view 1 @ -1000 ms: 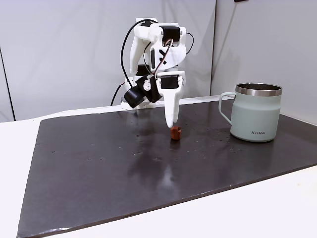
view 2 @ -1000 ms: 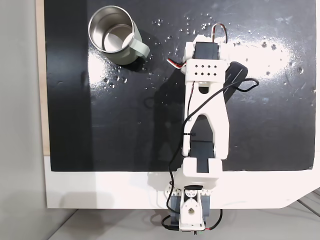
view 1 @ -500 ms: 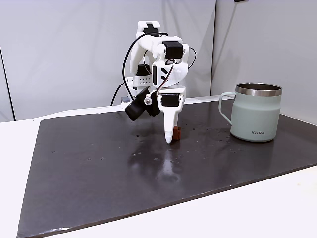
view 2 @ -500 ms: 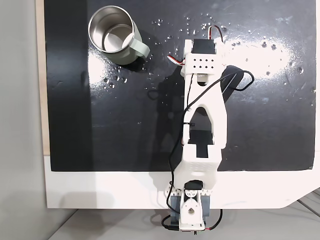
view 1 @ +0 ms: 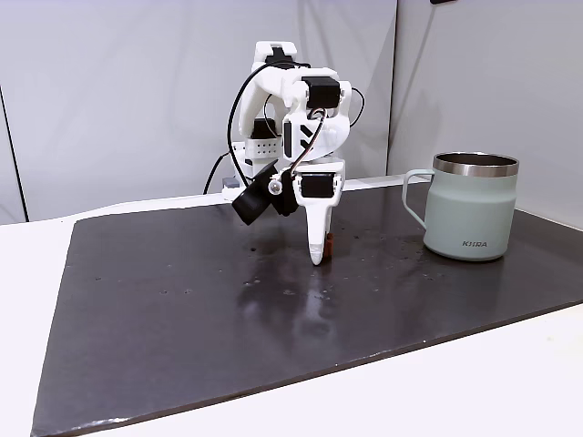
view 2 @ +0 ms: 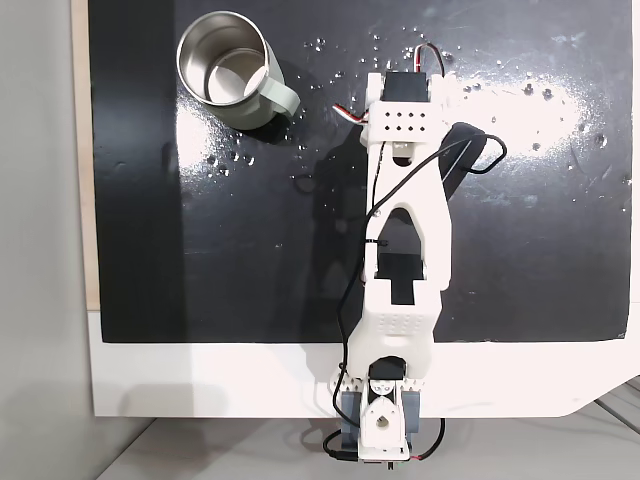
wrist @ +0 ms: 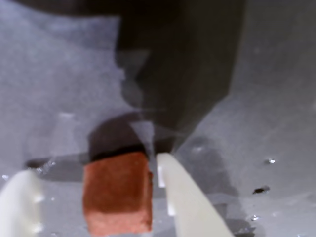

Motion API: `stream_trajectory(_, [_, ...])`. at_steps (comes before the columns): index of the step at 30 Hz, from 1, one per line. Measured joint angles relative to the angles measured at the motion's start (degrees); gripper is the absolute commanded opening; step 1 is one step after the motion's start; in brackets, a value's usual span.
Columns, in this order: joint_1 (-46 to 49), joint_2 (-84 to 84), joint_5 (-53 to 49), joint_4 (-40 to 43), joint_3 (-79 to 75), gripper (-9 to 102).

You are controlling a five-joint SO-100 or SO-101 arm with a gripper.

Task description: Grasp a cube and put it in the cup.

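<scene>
In the wrist view the reddish-brown cube (wrist: 117, 193) rests on the dark mat between my two white fingers. My gripper (wrist: 94, 168) is open: the right finger (wrist: 186, 197) stands right beside the cube, and the left finger (wrist: 19, 202) is a gap away. Seen from the side in a fixed view, my gripper (view 1: 317, 257) points straight down with its tip at the mat, and a sliver of the cube (view 1: 329, 241) peeks out behind it. The sage-green cup (view 1: 469, 218) stands upright to the right, well apart. From above, the cup (view 2: 272, 102) shows an empty steel inside.
A dark glossy mat (view 1: 164, 300) covers the white table (view 1: 455, 391), with open mat between gripper and cup. My arm (view 2: 405, 200) stretches across the mat from its base at the table's edge. A grey wall stands behind.
The arm has reached a little farther out and lowered. The finger that hovered just above the cube now reaches down to the mat beside it. Cube and cup have not moved.
</scene>
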Motion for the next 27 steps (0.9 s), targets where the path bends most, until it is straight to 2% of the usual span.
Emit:
stream_trajectory(4, [0.0,-0.18,0.0,-0.7,-0.09,7])
stream_trajectory(16, [-0.09,1.23,-0.79,1.14,0.0,5])
stream_trajectory(27, [-1.41,22.76,-3.16,8.79,0.0,5])
